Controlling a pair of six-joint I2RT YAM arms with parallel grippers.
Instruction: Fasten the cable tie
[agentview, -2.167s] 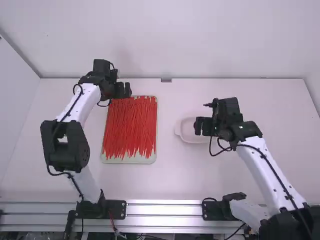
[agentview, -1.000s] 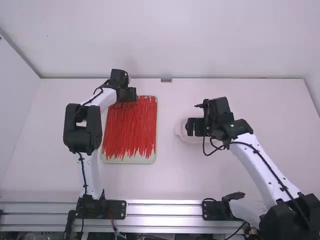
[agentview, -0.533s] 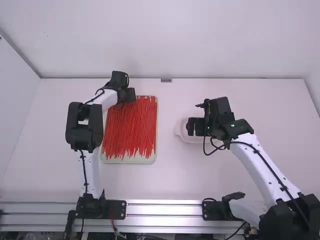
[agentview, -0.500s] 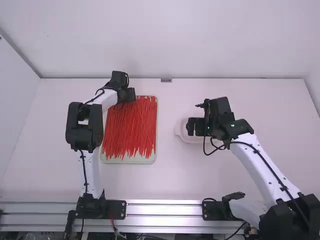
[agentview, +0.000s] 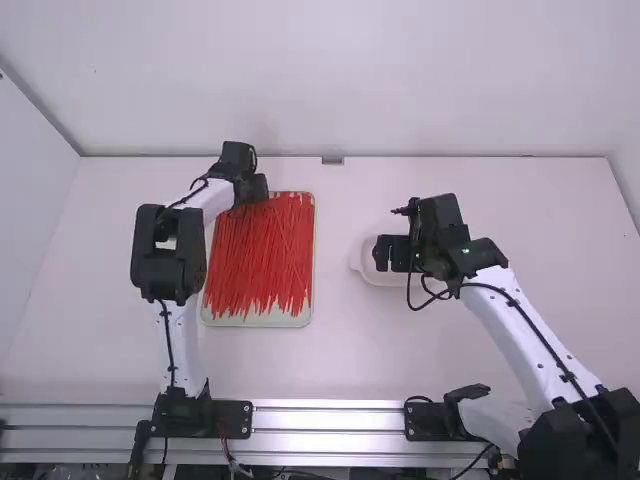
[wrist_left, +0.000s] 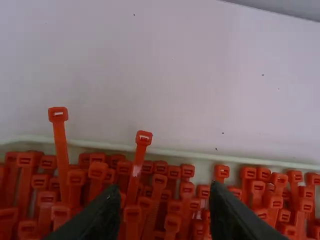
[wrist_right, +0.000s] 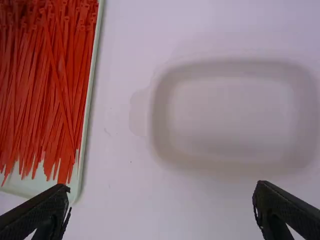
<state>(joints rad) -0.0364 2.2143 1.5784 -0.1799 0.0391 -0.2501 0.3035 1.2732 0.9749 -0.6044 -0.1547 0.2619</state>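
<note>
- The left fingers (agentview: 250, 191) (wrist_left: 102, 215) stand partly open and have hold of nothing. A clump of red cable ties (agentview: 262, 255) (wrist_left: 155, 182) lies in the gap between them.
- The heads of the ties lie right under and just ahead of those fingers, against the far rim of the pale tray (agentview: 305, 318) (wrist_left: 260, 161).
- Two ties poke out past that rim onto the white table (agentview: 480, 180), one ahead of one finger and one nearer the middle of the gap.
- Two seconds ago the left arm (agentview: 165, 260) was stretched out wide, with its elbow far off to the side. It has since folded in close beside the tray.
- Through that move its fingers stayed at the same far corner of the pile. In the last half second they have hardly stirred.
- The right fingers (agentview: 383, 255) (wrist_right: 35, 212) are spread wide with nothing between them.
- A shallow white dish (agentview: 362, 266) (wrist_right: 230, 115) sits on the table just ahead of and below the right fingers.
- The tray with its cable ties (wrist_right: 45, 75) lies off beyond one finger, apart from the dish.
- Since two seconds ago the right fingers have slid a little towards the tray, to the dish's near side. Over the last half second they look unchanged.
</note>
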